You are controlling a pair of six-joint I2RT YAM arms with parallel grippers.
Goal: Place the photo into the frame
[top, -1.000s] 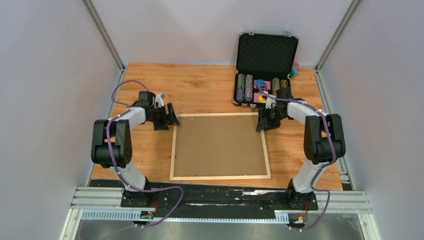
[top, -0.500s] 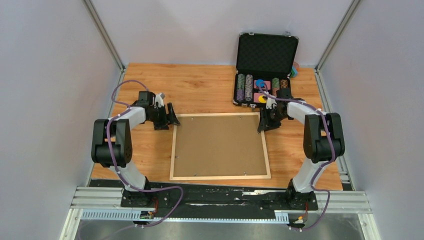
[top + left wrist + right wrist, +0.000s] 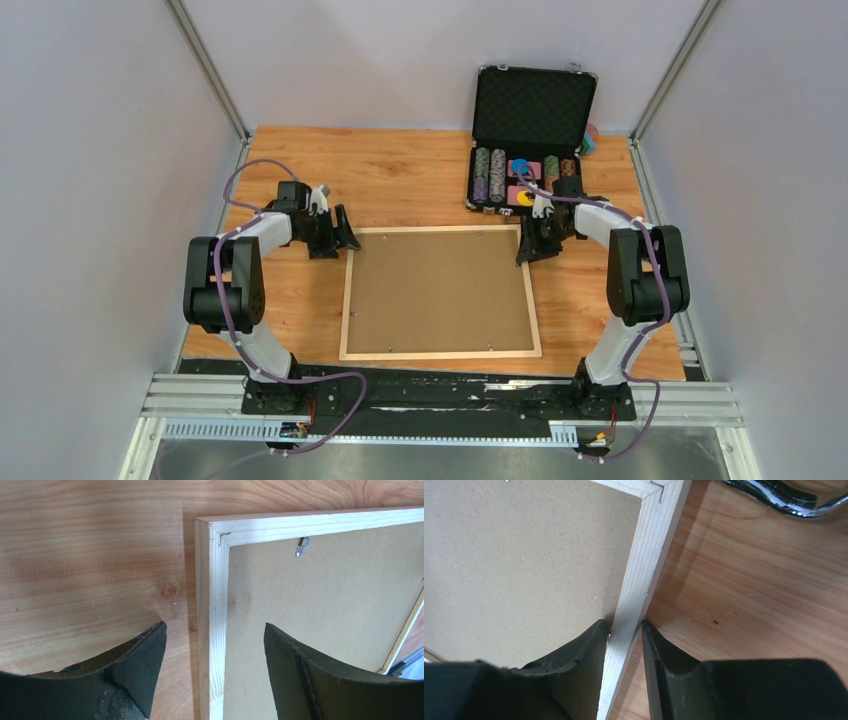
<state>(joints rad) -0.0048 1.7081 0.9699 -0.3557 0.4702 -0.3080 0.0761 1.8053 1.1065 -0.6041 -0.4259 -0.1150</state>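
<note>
The light-wood frame lies face down on the table, with the brown backing board inside it. The photo is hidden. My left gripper is open at the frame's far left corner. In the left wrist view the gripper has one finger on each side of the left rail, touching nothing. My right gripper is at the far right corner. In the right wrist view it is shut on the right rail, one finger on the backing board, the other on the table side.
An open black chip case with stacks of chips stands behind the right gripper; its chrome edge shows close to the frame's corner. A metal turn clip sits on the backing near the left corner. Walls close in the table on three sides.
My right gripper has closed further on the frame's right rail. The left arm and the frame have barely moved.
</note>
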